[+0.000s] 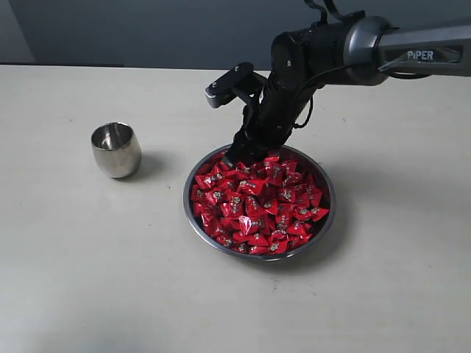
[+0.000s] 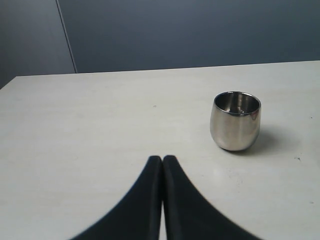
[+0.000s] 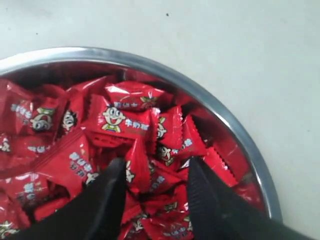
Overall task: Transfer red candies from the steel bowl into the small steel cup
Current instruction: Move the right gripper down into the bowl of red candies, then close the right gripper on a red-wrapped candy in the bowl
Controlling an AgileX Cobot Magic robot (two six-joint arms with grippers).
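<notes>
Surveying the exterior view, we find the red candies (image 1: 257, 202) heaped in the steel bowl (image 3: 80, 51), which they fill almost to its thin, shiny rim. Each sweet has a glossy red wrapper with crimped, saw-toothed ends and a small pale mark at the centre. In the right wrist view this mark is a cartoon face (image 3: 114, 116) beside a row of white characters that we cannot read with confidence. The small steel cup (image 1: 115, 151) stands upright, well apart from the bowl on its left in the exterior view; it is polished, with a rounded body. The right gripper (image 3: 156, 167) dips into the pile near the far rim, its black fingers partly open, with one candy standing between them and gripped by neither. The left gripper (image 2: 162, 159) has its fingers pressed together, holds nothing, and points toward the cup. Both vessels rest on a pale, matte table (image 1: 73, 279) with faint streaks. Behind it we see a plain dark blue-grey wall (image 1: 147, 29). The right arm (image 1: 383, 44) carries the white lettering "PiPER" (image 1: 425, 54).
</notes>
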